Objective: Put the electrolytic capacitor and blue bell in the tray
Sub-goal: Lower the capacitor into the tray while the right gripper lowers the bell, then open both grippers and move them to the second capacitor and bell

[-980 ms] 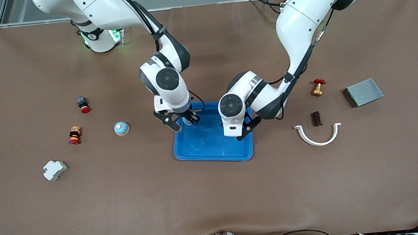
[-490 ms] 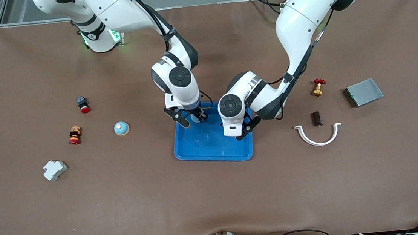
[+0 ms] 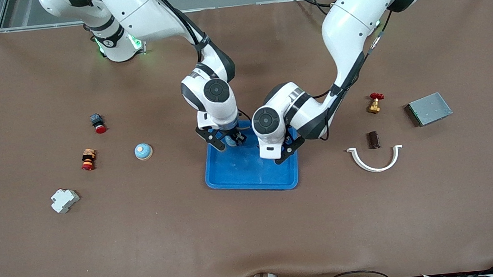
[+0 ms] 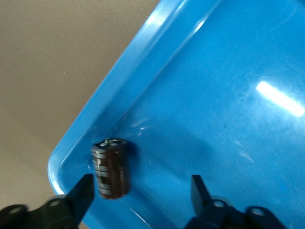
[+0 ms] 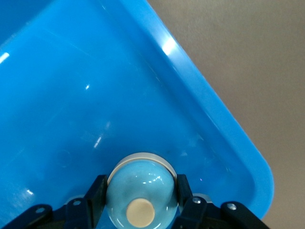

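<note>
Both end effectors over the tray [image 3: 249, 174]

I see the right end effector [image 5: 140, 191] clamped on the blue bell [image 5: 140, 188]; the left end effector [image 4: 143, 195] is spread apart, the electrolytic capacitor [image 4: 111, 168] lying inside the tray corner.

Toward the right arm's end of the brown table lie a small black and red push button [image 3: 98, 123], a red, orange and black stacked part [image 3: 88, 159], a second blue domed bell [image 3: 143, 151] and a white plastic block [image 3: 64, 200]. Toward the left arm's end lie a brass valve with a red handle [image 3: 375, 102], a flat grey metal box [image 3: 429, 108], a small dark brown cylinder [image 3: 373, 140] and, just nearer the camera, a white curved plastic clip [image 3: 375, 159].
</note>
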{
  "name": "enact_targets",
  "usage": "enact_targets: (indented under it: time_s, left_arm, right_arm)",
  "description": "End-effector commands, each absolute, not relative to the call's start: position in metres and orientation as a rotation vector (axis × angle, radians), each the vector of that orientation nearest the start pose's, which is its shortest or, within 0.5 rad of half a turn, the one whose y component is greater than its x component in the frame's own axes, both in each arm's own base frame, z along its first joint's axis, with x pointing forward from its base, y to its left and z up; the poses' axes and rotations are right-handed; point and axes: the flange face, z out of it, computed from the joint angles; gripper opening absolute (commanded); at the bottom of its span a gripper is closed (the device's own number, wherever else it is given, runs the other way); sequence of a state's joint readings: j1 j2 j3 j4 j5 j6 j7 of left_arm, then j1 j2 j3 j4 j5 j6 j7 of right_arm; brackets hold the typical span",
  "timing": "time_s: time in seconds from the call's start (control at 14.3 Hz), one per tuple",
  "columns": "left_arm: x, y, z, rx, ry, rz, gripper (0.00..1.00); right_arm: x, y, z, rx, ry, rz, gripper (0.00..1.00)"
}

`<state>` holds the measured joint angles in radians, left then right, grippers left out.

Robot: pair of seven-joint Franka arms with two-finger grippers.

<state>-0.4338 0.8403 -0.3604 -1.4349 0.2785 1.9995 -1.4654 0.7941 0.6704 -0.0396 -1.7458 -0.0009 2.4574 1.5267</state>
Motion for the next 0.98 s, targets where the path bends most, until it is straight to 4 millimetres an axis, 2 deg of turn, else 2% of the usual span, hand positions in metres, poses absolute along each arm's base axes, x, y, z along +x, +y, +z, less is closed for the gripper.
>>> enact_targets:
  time_s: [0.0,0.14,0.42,0.49,0.56,0.7,0.84,0.91]
  left_arm:
    - [0.541,-0.444,0.23,-2.797,-0.88,0.116,1.0]
    - [0.55,-0.423,0.258,-2.806,-0.748,0.151,1.0]
    - [0.573,-0.368,0.311,-2.845,-0.502,0.236,1.0]
    - [0.58,-0.353,0.321,-2.859,-0.435,0.248,1.0]
    - [0.589,-0.333,0.332,-2.873,-0.383,0.254,1.0]
    - [0.601,-0.288,0.357,-2.917,-0.313,0.272,1.0]
    - [0.611,-0.234,0.383,-2.983,-0.251,0.306,1.0]
    - [0.615,-0.207,0.393,-3.011,-0.205,0.315,1.0]
  right_arm:
    - [0.497,0.464,0.186,-2.881,1.181,-0.104,0.0]
    - [0.498,0.463,0.187,-2.879,1.183,-0.105,0.0]
    - [0.507,0.456,0.188,-2.873,1.202,-0.127,0.0]
    - [0.507,0.455,0.188,-2.872,1.205,-0.127,0.52]
    - [0.507,0.455,0.188,-2.874,1.205,-0.127,1.0]
    - [0.506,0.458,0.194,-2.885,1.182,-0.139,1.0]
    - [0.504,0.463,0.204,-2.897,1.162,-0.137,1.0]
    - [0.507,0.46,0.219,-2.911,1.167,-0.126,1.0]
